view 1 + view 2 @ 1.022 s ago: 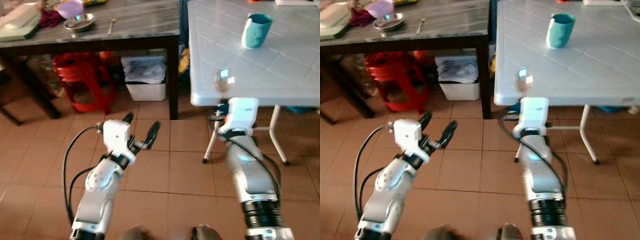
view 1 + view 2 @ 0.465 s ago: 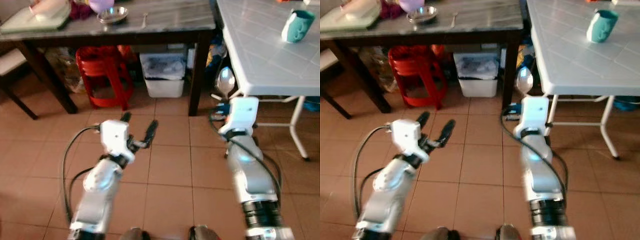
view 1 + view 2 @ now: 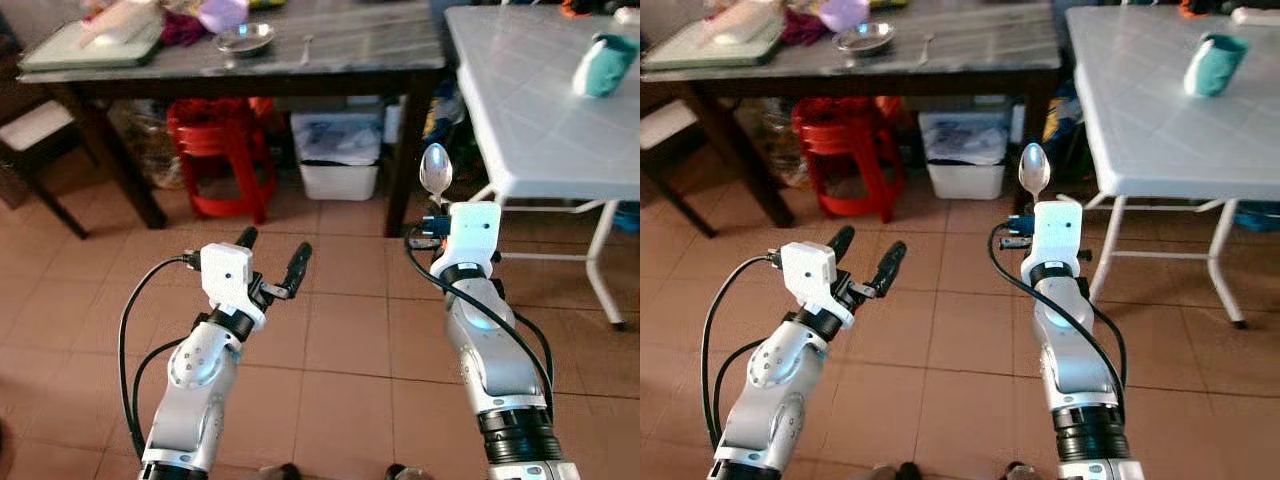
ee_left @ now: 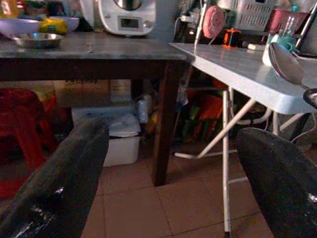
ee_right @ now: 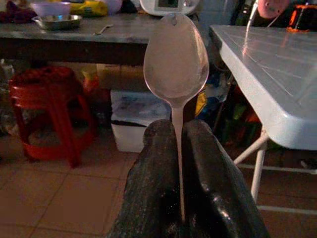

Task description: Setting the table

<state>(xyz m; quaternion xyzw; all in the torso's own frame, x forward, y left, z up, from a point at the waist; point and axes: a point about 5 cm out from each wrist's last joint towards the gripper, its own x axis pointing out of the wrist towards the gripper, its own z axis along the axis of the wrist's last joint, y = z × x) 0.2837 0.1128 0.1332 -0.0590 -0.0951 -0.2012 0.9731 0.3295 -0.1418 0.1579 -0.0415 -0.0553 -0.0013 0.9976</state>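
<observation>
Left eye view: I see my right gripper (image 3: pixel 436 215) raised over the tiled floor (image 3: pixel 340 330), its fingers pinching a metal spoon (image 3: pixel 434 172) upright, bowl on top, just short of the white table (image 3: pixel 540 110) where a teal cup (image 3: pixel 605 65) stands. My left gripper (image 3: pixel 272 262) hangs empty over the floor, fingers spread apart. Ahead stands a dark table (image 3: pixel 330 50) carrying a steel bowl (image 3: pixel 246 38), with a red stool (image 3: pixel 218 150) and a white bin (image 3: pixel 340 165) beneath it.

Left wrist view: my two black fingers (image 4: pixel 59 183) stand wide apart with nothing between them; the spoon's bowl (image 4: pixel 286 64) shows beside the white table's edge.

Right wrist view: both fingers (image 5: pixel 153 183) are pressed together on the spoon's handle (image 5: pixel 176 148), the bowl rising above them.
</observation>
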